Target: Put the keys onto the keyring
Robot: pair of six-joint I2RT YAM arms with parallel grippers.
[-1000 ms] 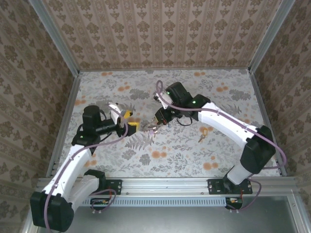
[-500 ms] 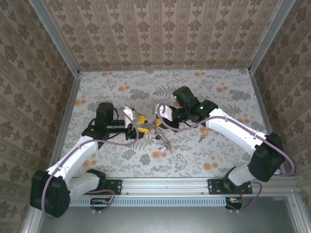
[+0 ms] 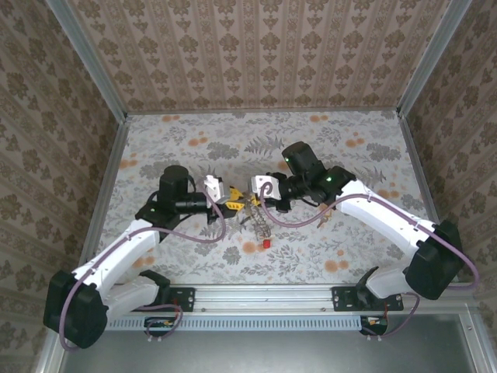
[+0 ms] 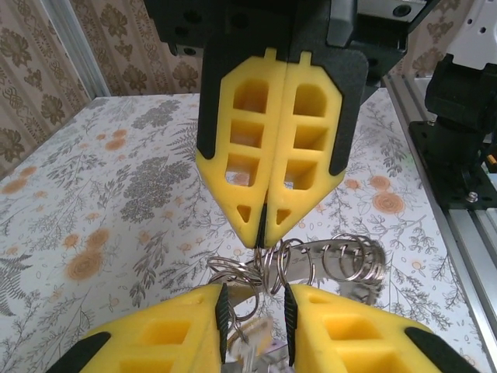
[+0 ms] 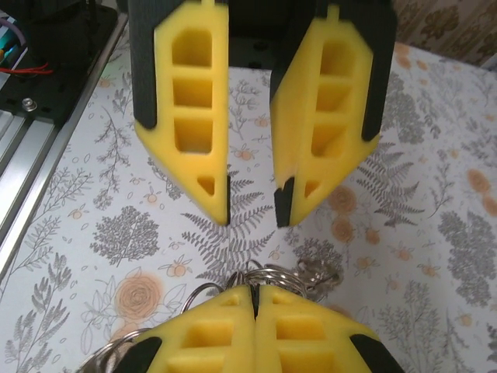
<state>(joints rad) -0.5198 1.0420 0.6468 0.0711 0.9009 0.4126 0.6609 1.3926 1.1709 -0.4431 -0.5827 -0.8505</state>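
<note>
The floral-patterned table [image 3: 155, 148] carries both white arms, which have closed in on each other over the last second and now meet nose to nose over its middle.

The right gripper [image 4: 262, 239] is pinched tight, its yellow fingertips meeting on the keyring [image 4: 269, 268]. This is a tangled bunch of silvery wire split rings that hangs just under those tips, above the table. The left gripper [image 5: 255, 216] faces it from the other side of the keyring. Its yellow fingers stand apart, with the nearest loops of the bunch just at their tips. Something pale and blurred sits in the gap, and I cannot tell what it is.

The telling change is small. A red-headed key [image 3: 266, 243] now hangs at the low end of the keyring, above the table, where a pale pinkish piece hung half a second ago. It is apart from both grippers but hangs from the bunch. It looks to have dropped free instead of going onto a loop, so that threading probably has to be tried again, starting with picking the key up.
</note>
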